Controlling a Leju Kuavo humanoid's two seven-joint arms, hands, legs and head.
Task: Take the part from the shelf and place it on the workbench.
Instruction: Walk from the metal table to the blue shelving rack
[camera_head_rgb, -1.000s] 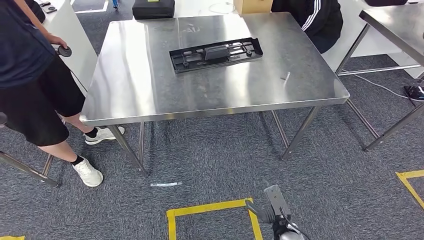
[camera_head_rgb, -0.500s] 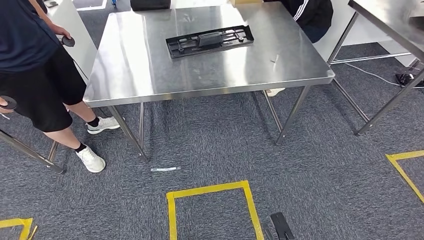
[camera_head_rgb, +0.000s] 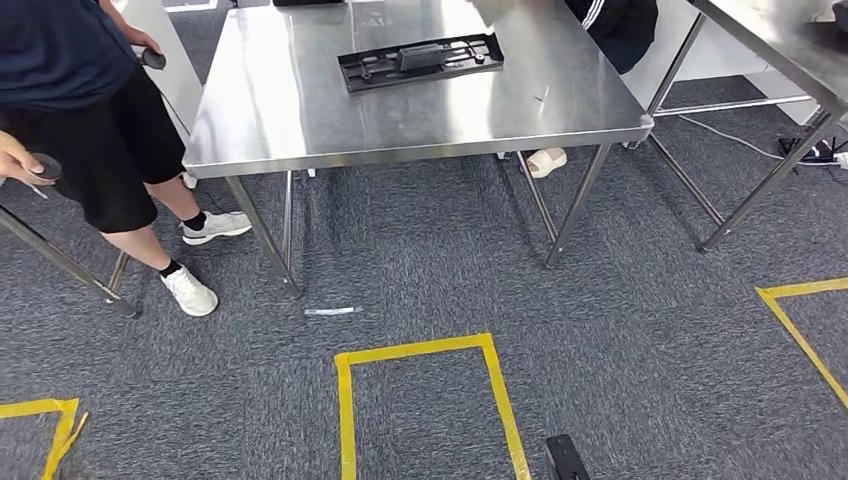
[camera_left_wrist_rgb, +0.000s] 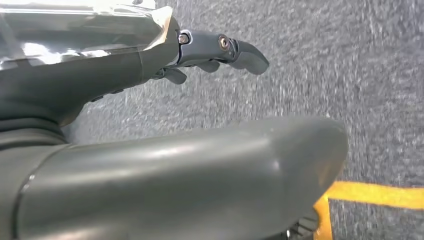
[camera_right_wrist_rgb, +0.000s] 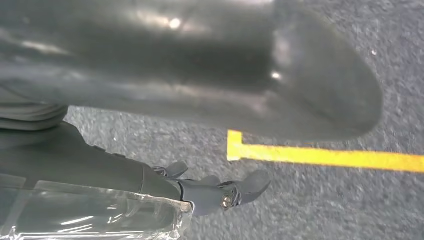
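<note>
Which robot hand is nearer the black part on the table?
Right, probably. The right hand hangs low by the yellow tape, far short of the part; the left hand hangs farther back.

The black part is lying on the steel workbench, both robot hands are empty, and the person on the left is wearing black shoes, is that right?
Not quite: the shoes are wrong. The head view shows the person on the left wearing white shoes, not black. The rest holds: the black part lies on the steel workbench, and the wrist views show the left hand and right hand holding nothing.
</note>
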